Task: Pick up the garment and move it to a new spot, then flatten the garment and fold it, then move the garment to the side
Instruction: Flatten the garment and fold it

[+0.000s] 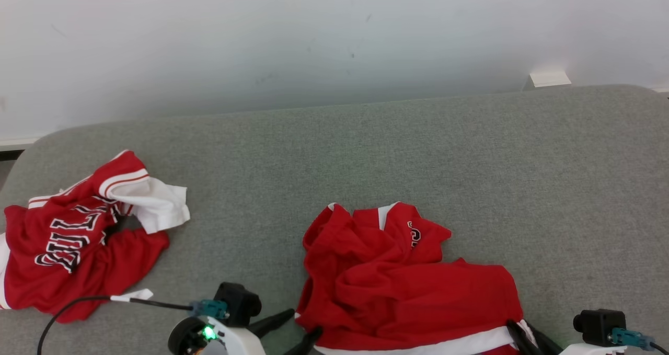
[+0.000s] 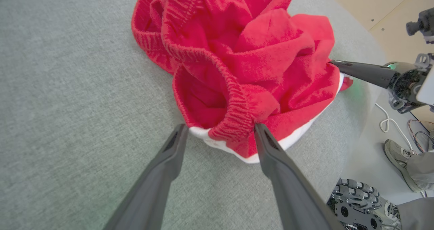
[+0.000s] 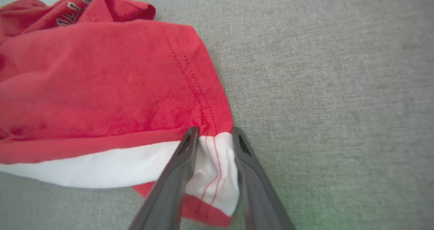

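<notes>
Held low, the left jaws gape around the waistband (image 2: 237, 104) of the crumpled red cloth garment (image 1: 413, 287). The right jaws, half closed, straddle its white hem (image 3: 212, 162); grip uncertain. The grey fabric counter (image 1: 366, 151) meets a white wall (image 1: 261, 41).

Head view: high up, faces forward and down over flat grey woven-fabric surface (image 1: 444, 146), mid range. Left wrist view: close, looks along left gripper (image 2: 220, 126) at crumpled red garment with white hem (image 2: 257, 54), waistband end. Right wrist view: closer, along right gripper (image 3: 215, 131), hem corner. All three share that garment and the grey surface.
</notes>
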Motion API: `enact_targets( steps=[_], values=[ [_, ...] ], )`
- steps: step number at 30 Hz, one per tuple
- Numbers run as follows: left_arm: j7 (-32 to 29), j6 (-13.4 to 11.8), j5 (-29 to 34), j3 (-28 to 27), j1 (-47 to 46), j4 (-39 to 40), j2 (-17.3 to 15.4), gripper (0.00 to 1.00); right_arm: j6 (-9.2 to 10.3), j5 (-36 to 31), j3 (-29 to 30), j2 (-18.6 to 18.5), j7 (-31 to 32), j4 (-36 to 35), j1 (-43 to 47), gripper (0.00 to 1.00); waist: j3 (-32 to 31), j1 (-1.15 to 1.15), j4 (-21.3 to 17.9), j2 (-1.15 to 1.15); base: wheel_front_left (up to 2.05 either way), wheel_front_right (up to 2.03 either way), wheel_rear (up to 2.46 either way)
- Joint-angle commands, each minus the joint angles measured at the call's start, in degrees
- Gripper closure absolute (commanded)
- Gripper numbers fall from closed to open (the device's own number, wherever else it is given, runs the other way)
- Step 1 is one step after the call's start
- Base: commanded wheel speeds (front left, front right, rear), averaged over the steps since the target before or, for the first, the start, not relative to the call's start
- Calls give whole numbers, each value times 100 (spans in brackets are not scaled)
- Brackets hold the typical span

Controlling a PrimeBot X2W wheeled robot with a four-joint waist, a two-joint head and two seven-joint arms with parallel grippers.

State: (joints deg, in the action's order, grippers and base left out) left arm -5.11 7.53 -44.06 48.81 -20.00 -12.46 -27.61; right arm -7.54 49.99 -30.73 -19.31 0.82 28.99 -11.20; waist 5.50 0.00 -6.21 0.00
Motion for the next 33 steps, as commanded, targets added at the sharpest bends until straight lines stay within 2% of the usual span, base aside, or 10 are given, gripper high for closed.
enact_targets(
  steps=[1, 2, 3, 4, 11, 19, 27, 30, 33],
  values=[
    [52, -10, -78, 94, -76, -54, -52, 19, 11, 78, -109, 19, 10, 53, 0, 87, 7, 0, -13, 0, 0, 0, 0],
    [110, -10, -143, 167, -121, -89, -69, 55, 11, 136, -174, 0, -10, 56, -19, 100, 7, 0, -20, 0, 0, 0, 0],
    [148, -10, -207, 267, -169, -104, -89, 68, 11, 197, -229, -24, -28, 56, -35, 100, 5, 0, -26, 0, 0, 0, 0],
    [186, -10, -256, 373, -204, -109, -111, 100, 11, 237, -288, -52, -72, 36, -53, 100, 3, 0, -31, 0, 0, 0, 0],
    [584, -11, -624, 679, -365, -228, -275, 100, 11, 893, -500, -238, -378, -254, -47, 100, -78, 0, -6, 0, 0, 0, 0],
    [966, -10, -1066, 519, -568, 126, -456, 100, 11, 1610, -546, -788, -725, -1305, -134, 100, -195, 0, 50, 0, 0, 0, 0],
    [832, -56, -1318, 203, -1190, 311, -563, 100, 11, 1857, -564, -1275, -708, -2012, -700, 100, -107, 0, 60, 0, 0, 0, 0],
    [725, -45, -1547, -30, -1609, 215, -480, 100, 11, 1934, -579, -1280, -557, -1980, -1195, 100, 73, 0, 25, 0, 0, 0, 0],
    [427, -26, -1684, -176, -2164, -75, -548, 100, 11, 1900, -639, -1179, -398, -1751, -1933, 100, 381, 0, -55, 0, 0, 0, 0]
  ],
)
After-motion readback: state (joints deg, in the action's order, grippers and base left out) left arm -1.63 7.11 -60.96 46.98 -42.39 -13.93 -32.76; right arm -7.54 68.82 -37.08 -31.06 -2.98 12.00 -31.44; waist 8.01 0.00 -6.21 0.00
